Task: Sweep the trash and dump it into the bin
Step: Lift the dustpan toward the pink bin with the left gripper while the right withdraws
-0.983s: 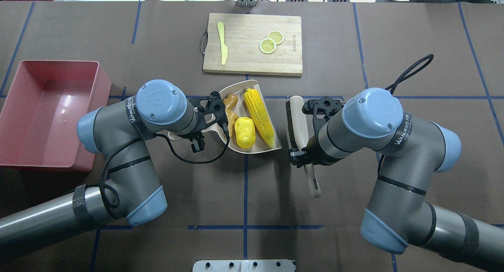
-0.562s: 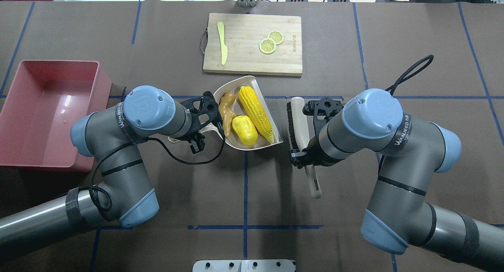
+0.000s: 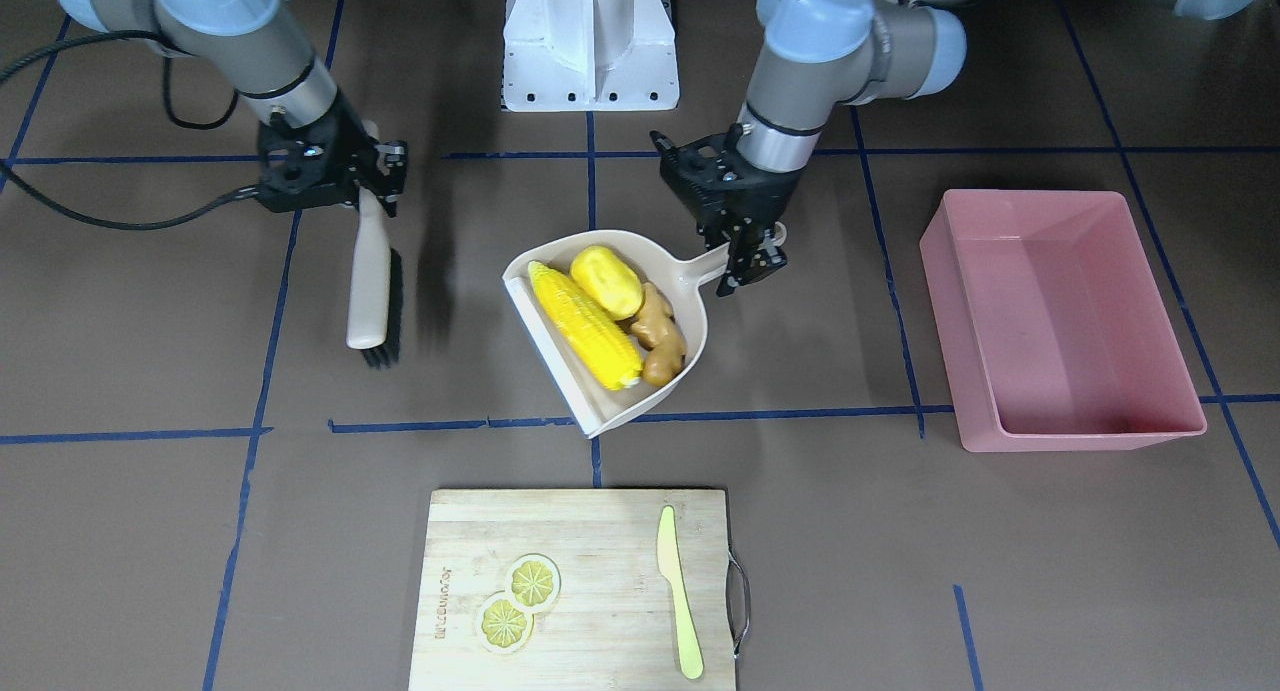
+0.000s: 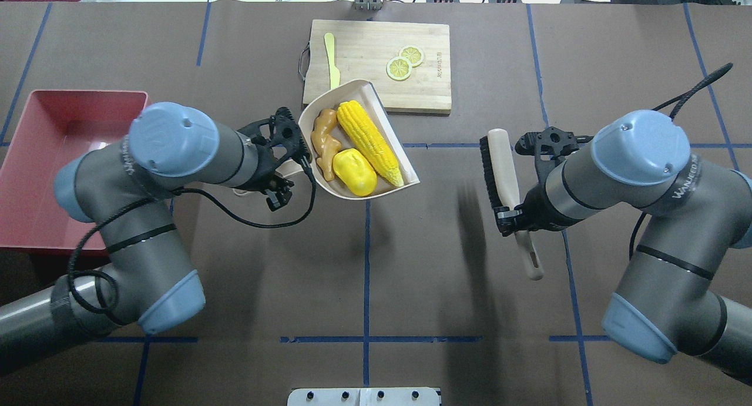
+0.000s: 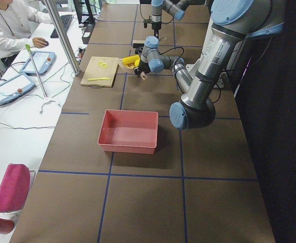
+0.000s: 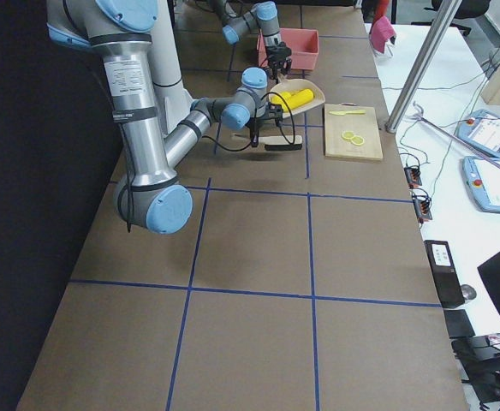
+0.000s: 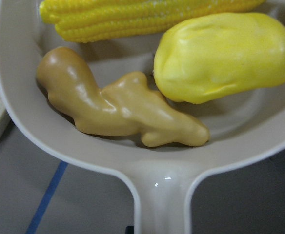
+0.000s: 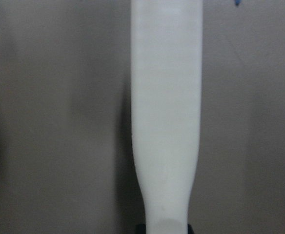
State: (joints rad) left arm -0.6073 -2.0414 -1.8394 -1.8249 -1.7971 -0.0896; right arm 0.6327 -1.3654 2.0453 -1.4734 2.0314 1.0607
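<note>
The table (image 3: 850,531) shows one wide brown stretch between the two arms. Another runs from the dustpan (image 3: 565,381) to the bin (image 3: 1085,439), which sits open side up at the robot's left end, well apart from the pan. The board (image 3: 600,631) lies at the far edge, its near edge just past the pan's lip. The pan hangs above the table, its handle pinched in the left gripper (image 3: 745,261). The brush (image 3: 368,271) hangs well to the right, its handle clamped in the right gripper (image 3: 350,176). In the pan, the corn (image 3: 585,326) lies along the open lip. The potato (image 3: 606,279) and ginger (image 3: 662,336) sit toward the back wall.
</note>
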